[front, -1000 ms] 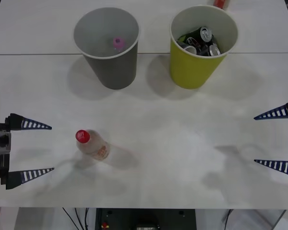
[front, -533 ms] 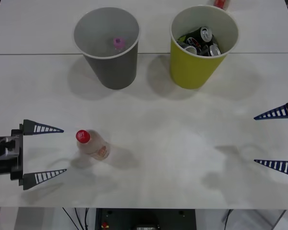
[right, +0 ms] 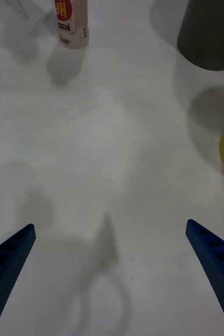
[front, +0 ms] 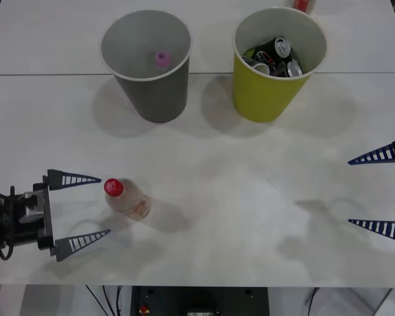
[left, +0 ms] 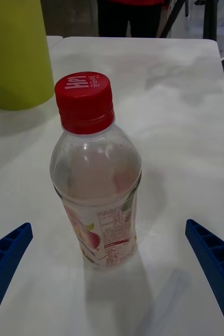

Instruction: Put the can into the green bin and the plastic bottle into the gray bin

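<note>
Between the left gripper's [front: 105,206] wide-spread, empty ribbed fingers [front: 72,179], upright clear plastic bottle [front: 127,199], red-capped.

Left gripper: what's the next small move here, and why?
Probably ease the left gripper a little further toward the plastic bottle until its open fingers straddle the body, then close. The bottle stands upright, the fingertips just short of it on either side. The right gripper waits open at the table's right edge.
</note>
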Robot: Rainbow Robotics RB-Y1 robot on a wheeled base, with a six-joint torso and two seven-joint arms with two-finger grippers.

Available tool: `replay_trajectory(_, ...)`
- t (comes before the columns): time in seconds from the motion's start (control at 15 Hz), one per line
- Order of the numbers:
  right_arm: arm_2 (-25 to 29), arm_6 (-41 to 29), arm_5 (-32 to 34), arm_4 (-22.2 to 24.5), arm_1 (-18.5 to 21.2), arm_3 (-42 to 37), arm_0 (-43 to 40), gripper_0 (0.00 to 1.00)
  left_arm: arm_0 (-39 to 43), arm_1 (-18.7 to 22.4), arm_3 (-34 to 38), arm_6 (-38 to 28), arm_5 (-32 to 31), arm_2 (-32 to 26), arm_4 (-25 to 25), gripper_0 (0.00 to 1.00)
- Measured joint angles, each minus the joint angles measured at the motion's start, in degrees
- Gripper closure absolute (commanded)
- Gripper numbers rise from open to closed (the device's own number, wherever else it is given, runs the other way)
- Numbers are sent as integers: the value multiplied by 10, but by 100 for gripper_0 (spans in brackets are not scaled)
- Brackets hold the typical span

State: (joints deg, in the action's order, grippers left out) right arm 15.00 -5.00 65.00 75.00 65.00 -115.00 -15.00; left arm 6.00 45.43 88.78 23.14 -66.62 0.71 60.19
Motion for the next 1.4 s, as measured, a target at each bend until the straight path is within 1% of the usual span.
replay_trajectory(0.2,0,0,0,0,0,0,0,0,-5,-39,-11,2,1,0,14,0)
replay_trajectory(0.4,0,0,0,0,0,0,0,0,-11,-70,-18,1,4,-1,20,0)
replay_trajectory(0.6,0,0,0,0,0,0,0,0,-28,-96,-40,3,4,0,29,0)
replay_trajectory(0.73,0,0,0,0,0,0,0,0,-37,-111,-45,2,4,-1,47,0)
replay_trajectory(1.0,0,0,0,0,0,0,0,0,-52,-140,-58,1,4,-1,67,0)
replay_trajectory(1.2,0,0,0,0,0,0,0,0,-56,-158,-69,0,5,-1,71,0)
replay_trajectory(1.27,0,0,0,0,0,0,0,0,-57,-162,-70,0,5,-1,73,6)
replay_trajectory(1.33,0,0,0,0,0,0,0,0,-58,-165,-70,0,5,-1,77,60)
replay_trajectory(1.4,0,0,0,0,0,0,0,0,-58,-167,-70,-1,5,-1,80,92)
